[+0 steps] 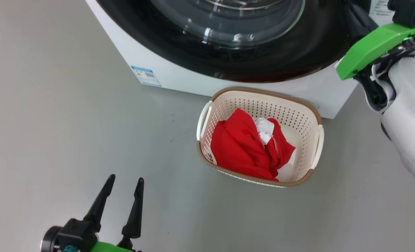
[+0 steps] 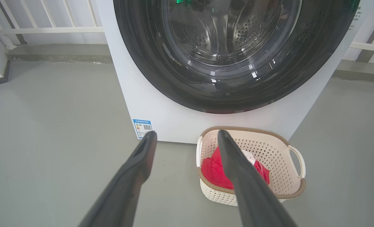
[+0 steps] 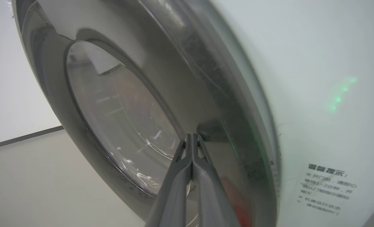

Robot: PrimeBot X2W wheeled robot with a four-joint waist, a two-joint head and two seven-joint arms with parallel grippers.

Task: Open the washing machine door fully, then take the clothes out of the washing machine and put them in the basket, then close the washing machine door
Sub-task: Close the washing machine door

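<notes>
Right pincer is resting its closed fingertips against the black rim of the washing machine door. Left pincer is hanging spread wide, empty. Just ahead to its right, the basket is holding the clothes, before the washing machine.

Glossy black rim on washing machine door, clear glass bowl w/ reflections. Body of washing machine: smooth white, semi-gloss. Thru glass, drum: shiny perforated metal. The basket: matt cream perforated plastic, brown woven-look rim. The clothes: soft creased red cloth + thin white piece. The floor: smooth grey, low sheen. The left gripper: matt dark fingers.
</notes>
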